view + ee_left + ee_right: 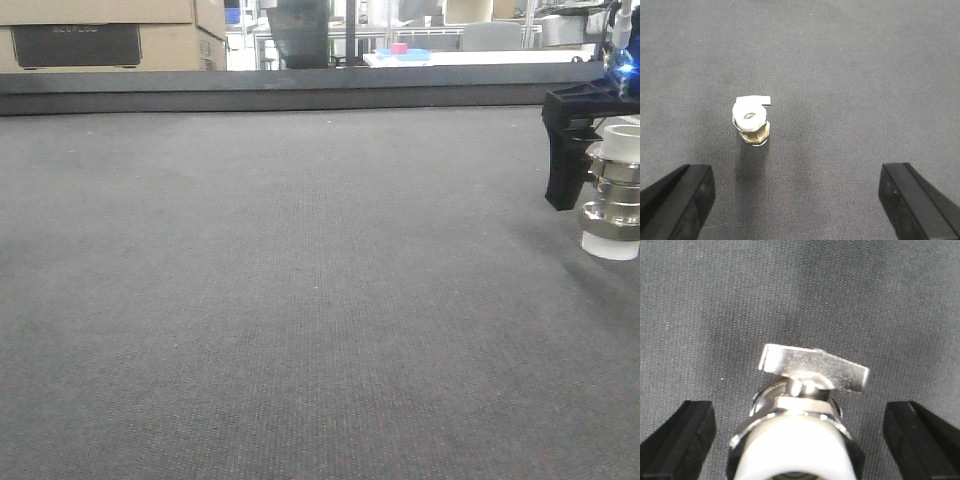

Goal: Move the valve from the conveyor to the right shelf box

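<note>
On the conveyor (pixel 300 300), toward its right side, found the valve (pixel 615 195) standing upright between the spread, unclenched fingers of the right gripper (pixel 799 440); saw the left gripper (pixel 800 200) likewise agape. Judged rigid, dense, slick metal: best pinched across the hexagonal rings.

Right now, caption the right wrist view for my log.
Open right claw straddles the valve standing on the conveyor, touching neither side.

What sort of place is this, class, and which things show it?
Probably a factory or warehouse floor: a wide grey conveyor belt, a metal valve at its edge, and cardboard boxes stacked behind.
</note>
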You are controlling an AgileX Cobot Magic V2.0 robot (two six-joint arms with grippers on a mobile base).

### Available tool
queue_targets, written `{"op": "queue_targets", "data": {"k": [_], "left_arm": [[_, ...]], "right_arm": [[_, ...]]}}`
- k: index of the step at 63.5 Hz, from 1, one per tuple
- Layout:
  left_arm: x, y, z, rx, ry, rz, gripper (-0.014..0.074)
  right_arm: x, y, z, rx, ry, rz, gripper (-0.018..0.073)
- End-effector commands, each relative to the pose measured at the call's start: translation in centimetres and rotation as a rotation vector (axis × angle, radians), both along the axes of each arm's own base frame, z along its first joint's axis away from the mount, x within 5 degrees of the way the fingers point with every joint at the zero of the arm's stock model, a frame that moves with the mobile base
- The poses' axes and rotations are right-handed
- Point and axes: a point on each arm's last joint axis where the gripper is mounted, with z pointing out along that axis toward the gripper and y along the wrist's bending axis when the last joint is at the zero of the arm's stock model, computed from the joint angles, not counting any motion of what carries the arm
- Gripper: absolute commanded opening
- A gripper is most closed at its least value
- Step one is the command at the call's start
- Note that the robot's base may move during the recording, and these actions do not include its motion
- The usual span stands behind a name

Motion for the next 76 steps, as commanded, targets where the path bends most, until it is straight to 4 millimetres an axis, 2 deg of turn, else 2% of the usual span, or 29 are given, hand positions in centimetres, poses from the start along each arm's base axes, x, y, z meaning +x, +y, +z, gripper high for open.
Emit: {"op": "queue_targets", "data": {"k": [1, 4, 13, 25, 35, 44, 50, 57, 67, 76], "left_arm": [[0.0, -0.2, 0.3, -0.013, -0.013, -0.002, 0.0561], [0.0, -0.2, 0.3, -0.013, -0.013, -0.002, 0.0561], [0.0, -0.2, 0.3, -0.013, -0.013, -0.002, 0.0561], [0.0, -0.2, 0.2, -0.014, -0.004, -0.002, 0.0561], [0.0, 0.0, 0.0, -0.003, 0.02, 0.002, 0.056], [1.4, 0.4, -0.4, 0.038, 0.109, 0.013, 0.056], [3.5, 0.9, -0.7, 0.09, 0.172, 0.026, 0.056], [6.1, 1.5, -1.4, 0.141, 0.262, 0.04, 0.056], [9.7, 3.1, -3.1, 0.106, 0.43, 0.091, 0.056], [12.7, 4.5, -5.0, 0.08, 0.474, 0.07, 0.056]], "right_arm": [[0.1, -0.2, 0.2, -0.007, -0.005, -0.002, 0.0521], [0.1, -0.2, 0.2, -0.007, -0.003, -0.002, 0.0474], [0.1, -0.2, 0.2, -0.007, -0.001, -0.002, 0.0232], [0.0, -0.2, 0.3, -0.008, 0.004, -0.001, -0.017], [-0.5, -0.3, 1.9, 0.0, -0.046, -0.003, -0.0154], [-1.9, -0.5, 5.0, 0.014, -0.14, -0.004, -0.0154], [-2.9, -0.6, 7.1, 0.024, -0.204, -0.004, -0.0154], [-3.8, -0.8, 8.5, 0.032, -0.257, -0.005, -0.0154], [-4.4, -0.9, 9.5, 0.037, -0.288, -0.005, -0.0154], [-4.5, -0.9, 9.6, 0.037, -0.29, -0.005, -0.0154]]}}
